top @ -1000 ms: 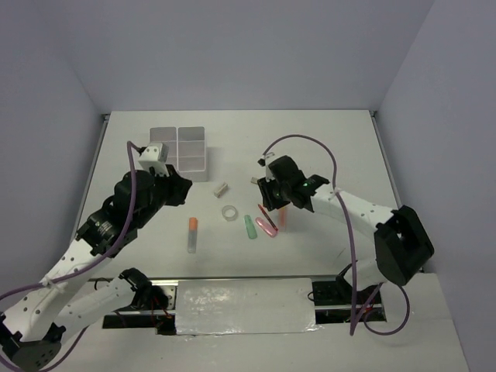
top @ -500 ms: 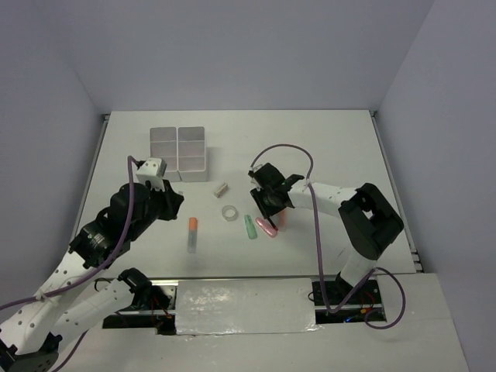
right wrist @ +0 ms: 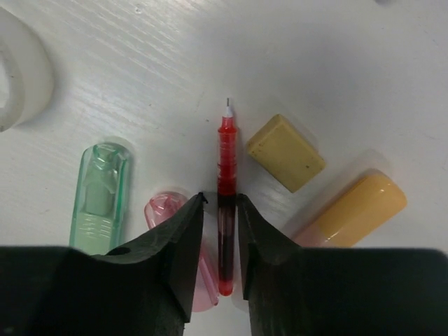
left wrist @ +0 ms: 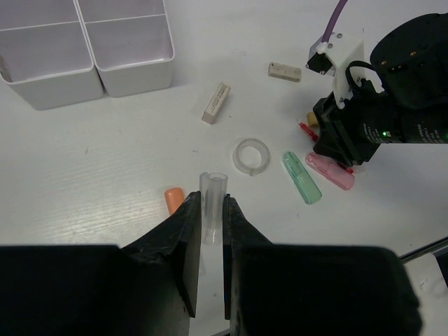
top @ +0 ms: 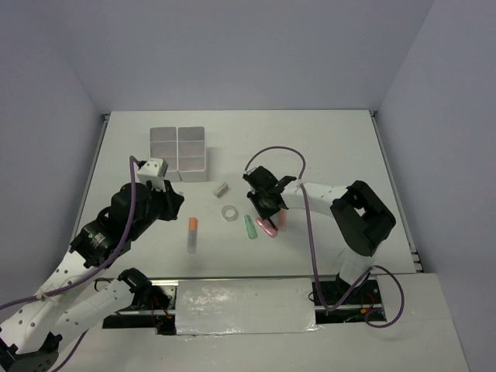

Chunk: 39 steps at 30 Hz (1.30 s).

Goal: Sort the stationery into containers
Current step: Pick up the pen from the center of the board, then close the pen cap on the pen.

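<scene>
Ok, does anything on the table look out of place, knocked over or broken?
Nothing stands out. The box sits upright, its visible compartments empty; the tape ring, green marker and a beige block lie loose on the table, intact, just not yet sorted. The right gripper straddles a red pen.

no readable text, print on beige block illegible

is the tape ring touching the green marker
Apart. The left wrist view shows a strip of table between the tape ring and the green marker.
</scene>
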### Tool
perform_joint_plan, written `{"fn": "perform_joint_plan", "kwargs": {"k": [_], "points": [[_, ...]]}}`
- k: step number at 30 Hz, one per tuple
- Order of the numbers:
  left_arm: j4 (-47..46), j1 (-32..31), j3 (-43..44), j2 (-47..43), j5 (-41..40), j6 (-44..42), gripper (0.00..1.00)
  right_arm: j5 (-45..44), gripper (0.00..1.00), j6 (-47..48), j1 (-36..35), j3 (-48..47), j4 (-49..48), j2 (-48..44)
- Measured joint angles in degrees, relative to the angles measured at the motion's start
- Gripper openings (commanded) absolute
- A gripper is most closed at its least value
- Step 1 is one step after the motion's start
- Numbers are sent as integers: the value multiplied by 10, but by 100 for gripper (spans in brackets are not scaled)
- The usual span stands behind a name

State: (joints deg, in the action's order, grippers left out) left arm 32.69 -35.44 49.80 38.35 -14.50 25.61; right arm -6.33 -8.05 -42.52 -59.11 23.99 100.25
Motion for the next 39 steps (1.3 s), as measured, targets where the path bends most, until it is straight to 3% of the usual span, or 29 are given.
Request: {"fn": "perform_joint_plan", "kwargs": {"k": [1,3,7,18,24,29,32,39], "points": [[0,0,0,0,0,0,0,0,22,0,-3,0,0,0],[0,0,0,-1,0,0,0,0,19,0,-5,0,-2,0],[0,0,0,-3,0,0,0,-3,0,-2,-6,-1,-1,0],[-11,0,-1,-16,-2,21,0,-59,0,3,-26,-77,55,-2],[-66,0,-1,-23,3,68,0,-93,0,-10,-69,-107,84,-144],[-174,0,-15,-24,55,122,0,0,0,-56,-96,-7,-10,-399],[-259,0,-26,-18,104,153,0,53,0,-97,-119,61,-58,-497],[-426,-1,-77,-19,184,207,0,184,0,-179,-149,135,-180,-505]]}}
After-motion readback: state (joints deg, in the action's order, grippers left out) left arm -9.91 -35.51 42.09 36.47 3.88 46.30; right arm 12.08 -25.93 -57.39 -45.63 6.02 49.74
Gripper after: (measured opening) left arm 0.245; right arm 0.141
